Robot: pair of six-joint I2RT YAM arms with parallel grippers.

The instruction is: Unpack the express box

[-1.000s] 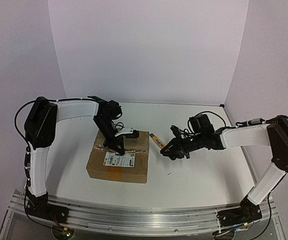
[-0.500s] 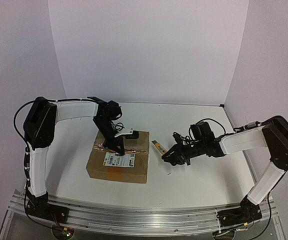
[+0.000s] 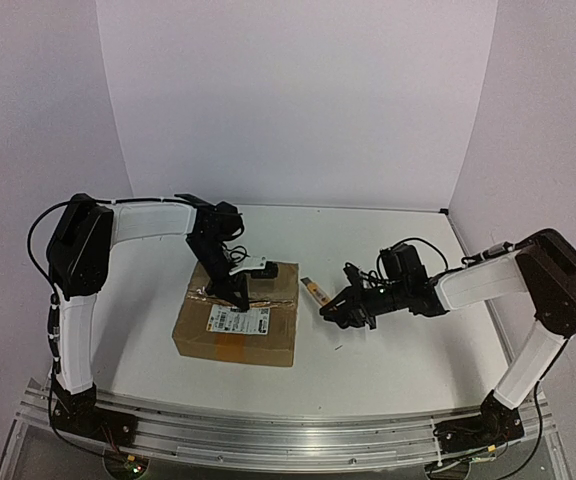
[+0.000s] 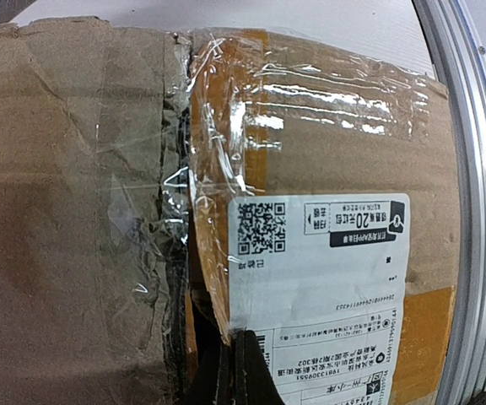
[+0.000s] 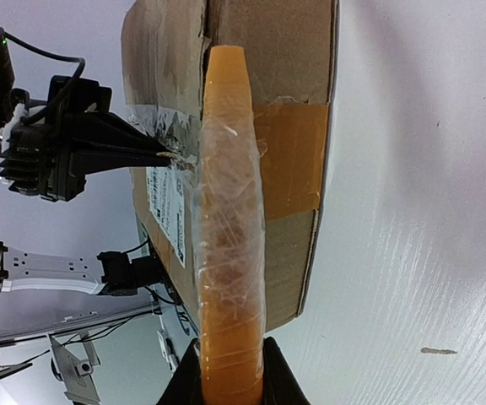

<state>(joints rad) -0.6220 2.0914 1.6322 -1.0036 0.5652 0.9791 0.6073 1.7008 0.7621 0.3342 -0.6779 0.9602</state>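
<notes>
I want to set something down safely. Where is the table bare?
Bare: the far table behind the box up to the wall, and the near strip between box and rail. Crowded: the gap between the box and the knife in the right fingers.

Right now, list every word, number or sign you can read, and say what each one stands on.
"20": beside the black band on the white shipping label on the express box, seen upside down in the left wrist view.
QR code: on the same label; a sign, not text.
Other Chinese print and digit strings on the label: too small to read.
Utility knife: no print visible.
</notes>
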